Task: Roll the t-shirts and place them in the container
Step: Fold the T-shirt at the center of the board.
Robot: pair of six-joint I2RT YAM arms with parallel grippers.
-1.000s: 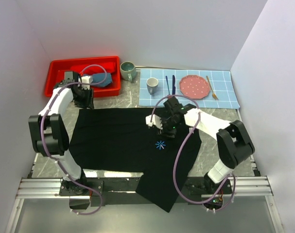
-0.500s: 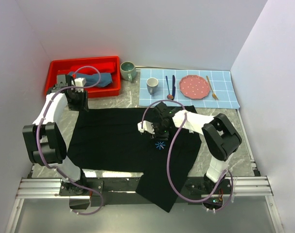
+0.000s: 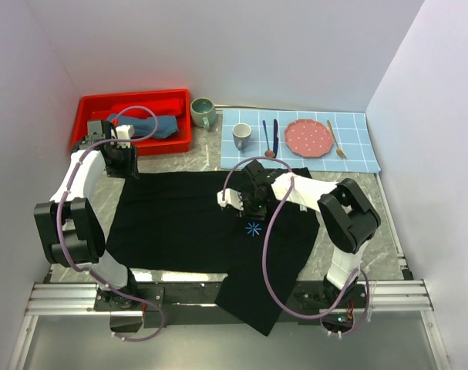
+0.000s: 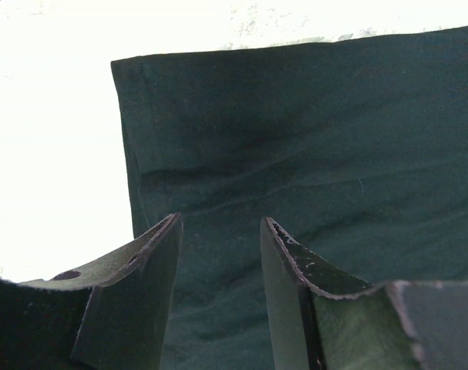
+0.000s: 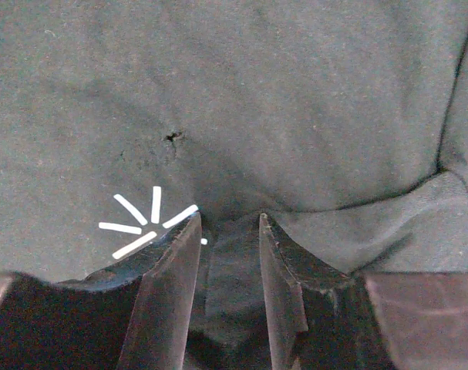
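Note:
The black t-shirt [image 3: 180, 220] lies spread flat on the table, its light-blue starburst print [image 3: 254, 229] right of centre. My left gripper [image 3: 126, 164] hovers at the shirt's far left corner. In the left wrist view [image 4: 220, 223] its jaws stand partly apart over wrinkled cloth [image 4: 334, 139]. My right gripper [image 3: 245, 206] is down on the shirt just beyond the print. In the right wrist view [image 5: 230, 218] its jaws stand partly apart around a raised fold of black cloth [image 5: 295, 92] beside the starburst [image 5: 145, 220]. The teal-blue t-shirt [image 3: 147, 126] lies bunched in the red bin [image 3: 133, 99].
A green mug [image 3: 202, 112] stands right of the bin. The checked placemat [image 3: 357, 156] at the back right holds a grey mug [image 3: 241, 136], blue cutlery [image 3: 271, 135], a pink plate [image 3: 308, 137] and a gold fork [image 3: 335, 140]. One shirt end hangs over the near edge [image 3: 257, 308].
My right gripper has come down onto the shirt and now sits just beyond the starburst. My left gripper has shifted slightly left and outward at the shirt's far corner.

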